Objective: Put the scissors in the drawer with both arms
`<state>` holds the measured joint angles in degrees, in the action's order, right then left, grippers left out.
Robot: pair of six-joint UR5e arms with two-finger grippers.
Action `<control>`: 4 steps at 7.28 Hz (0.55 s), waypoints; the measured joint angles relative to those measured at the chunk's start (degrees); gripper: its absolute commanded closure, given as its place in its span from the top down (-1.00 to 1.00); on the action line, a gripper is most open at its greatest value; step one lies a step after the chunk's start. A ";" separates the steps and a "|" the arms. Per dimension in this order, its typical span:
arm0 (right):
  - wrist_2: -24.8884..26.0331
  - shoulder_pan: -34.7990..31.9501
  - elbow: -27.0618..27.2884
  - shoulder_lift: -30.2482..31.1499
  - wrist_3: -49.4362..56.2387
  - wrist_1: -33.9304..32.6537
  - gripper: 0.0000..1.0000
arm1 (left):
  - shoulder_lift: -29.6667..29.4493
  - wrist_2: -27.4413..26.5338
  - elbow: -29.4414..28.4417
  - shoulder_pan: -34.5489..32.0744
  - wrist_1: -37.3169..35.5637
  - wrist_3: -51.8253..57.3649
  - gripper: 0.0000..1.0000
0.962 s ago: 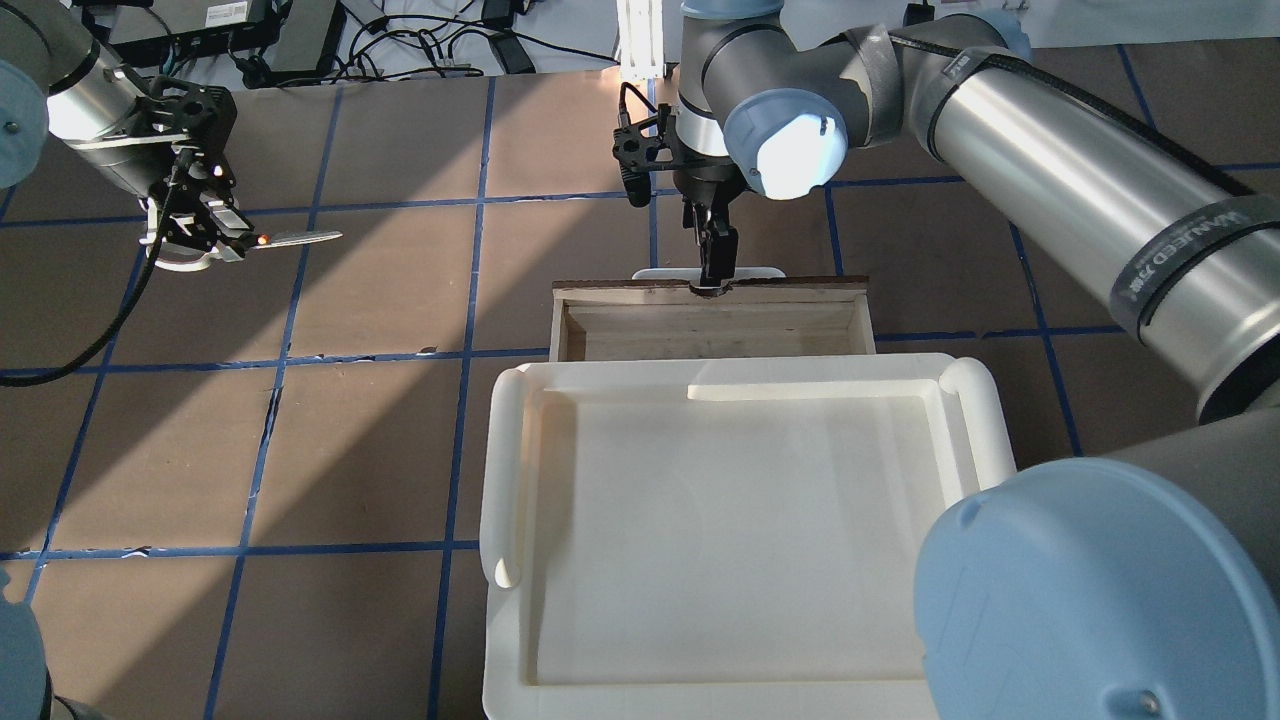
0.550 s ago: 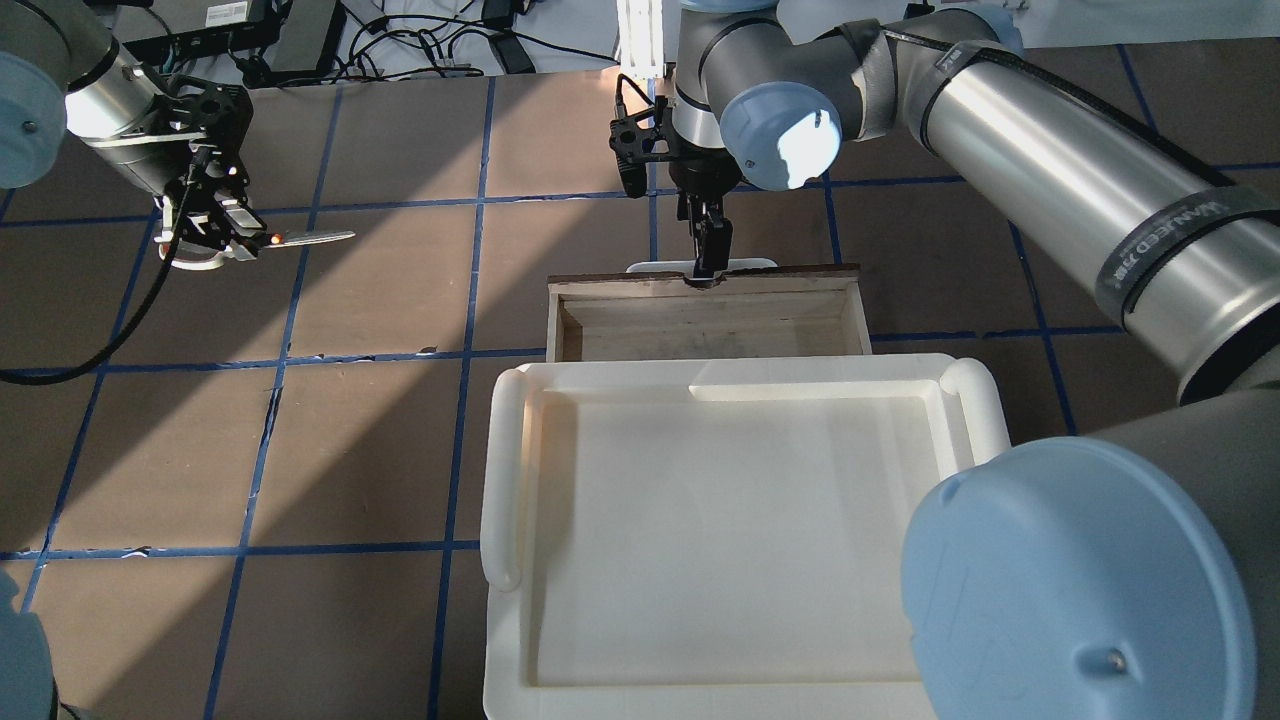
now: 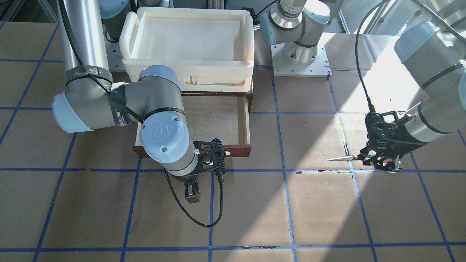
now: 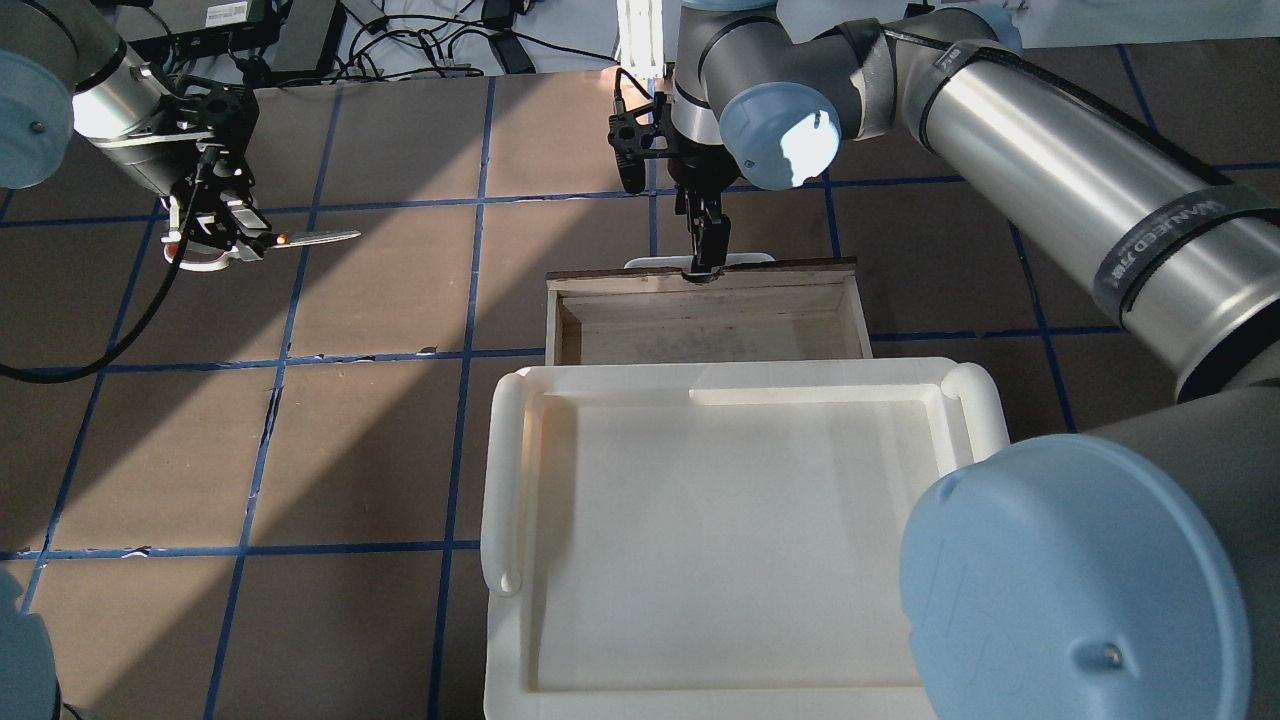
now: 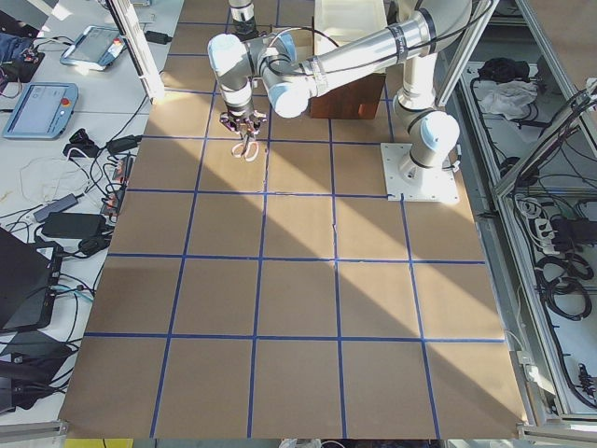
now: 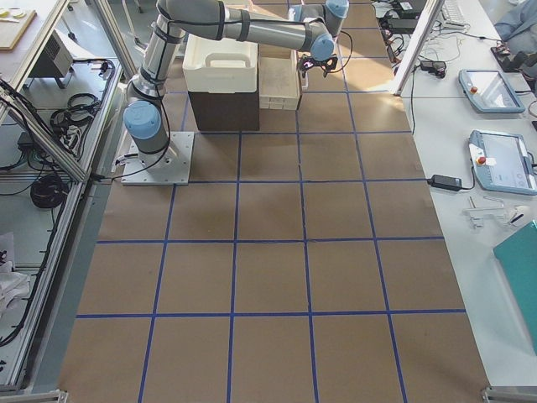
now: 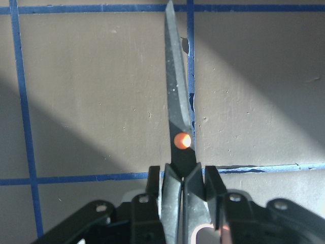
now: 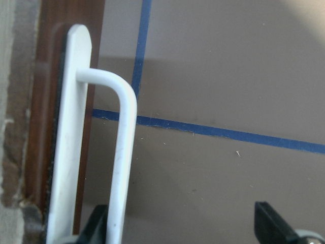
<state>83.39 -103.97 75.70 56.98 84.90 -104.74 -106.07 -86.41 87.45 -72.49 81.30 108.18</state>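
Left hand (image 7: 180,179) pinches the scissors (image 7: 175,96) at the grip end, just behind the orange pivot dot (image 7: 182,140). The 2 dark metal blades lie pressed together into 1 slim, tapering point. The pair is held level above the worktop (image 4: 380,450), on the robot's left and well apart from the drawer (image 3: 238,150), with the tip pointing toward the drawer's side. The worktop is matte brown board, scuffed, and marked into squares by blue tape lines (image 7: 76,179), with sun falling across it in broad diagonal bands. The drawer stands pulled out from beneath the cream plastic tray (image 4: 505,480). Its front is dark reddish-brown wood, its floor and walls pale plywood with visible grain, and it is rectangular and shallow. The tray is smooth, with rounded, rolled rims. Right hand (image 4: 703,262) sits at the middle of the drawer's front edge. Its jaws are spread wide, and the white handle (image 8: 124,152), a smooth round bar bent at the corner off a flat white plate, lies just beside 1 finger.
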 measured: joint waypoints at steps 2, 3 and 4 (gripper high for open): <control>0.02 0.00 -0.06 -0.46 -0.02 -0.71 1.00 | -0.05 0.01 0.00 -0.43 0.00 -0.36 -1.00; 0.02 0.00 -0.07 -0.55 -0.11 -0.80 1.00 | -0.06 0.03 0.00 -0.60 0.00 -0.42 -1.00; 0.00 0.01 -0.05 -0.55 -0.29 -0.76 1.00 | -0.08 0.07 0.00 -0.68 0.00 -0.48 -1.00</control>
<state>83.39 -103.96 75.65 56.43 84.61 -105.49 -106.15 -86.34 87.45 -73.17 81.30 107.70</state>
